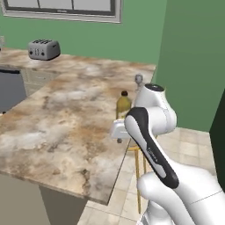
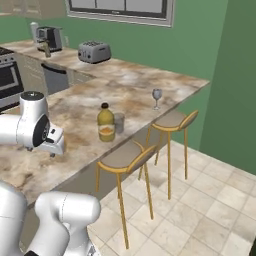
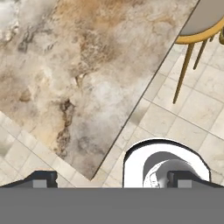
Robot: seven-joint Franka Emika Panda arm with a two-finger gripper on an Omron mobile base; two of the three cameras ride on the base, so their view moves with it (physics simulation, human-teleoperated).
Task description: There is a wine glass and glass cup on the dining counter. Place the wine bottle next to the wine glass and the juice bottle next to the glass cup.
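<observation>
The juice bottle (image 2: 105,123) stands upright on the dining counter (image 2: 95,95) close to its overhanging edge, amber-yellow with a black cap and a pale label, and the glass cup (image 2: 119,123) stands just beside it on the side toward the wine glass (image 2: 157,97). The wine glass stands upright farther along the same edge, well apart from the bottle and cup and near the counter's far corner. In the left base view the juice bottle (image 1: 123,106) rises just behind the arm's white wrist and the wine glass (image 1: 139,81) shows beyond it. The gripper (image 3: 111,179) hangs above the bare marbled counter (image 3: 78,74) near a corner of it, its two dark finger tips (image 3: 43,179) set wide apart with nothing between them, so the jaws are open and hold nothing. Two wooden stools (image 2: 125,159) with tan seats stand on the tiled floor (image 2: 200,200) below the counter's edge. Farther back a silver toaster (image 2: 94,51) and a coffee machine (image 2: 48,38) sit on the rear counter against the green wall.
</observation>
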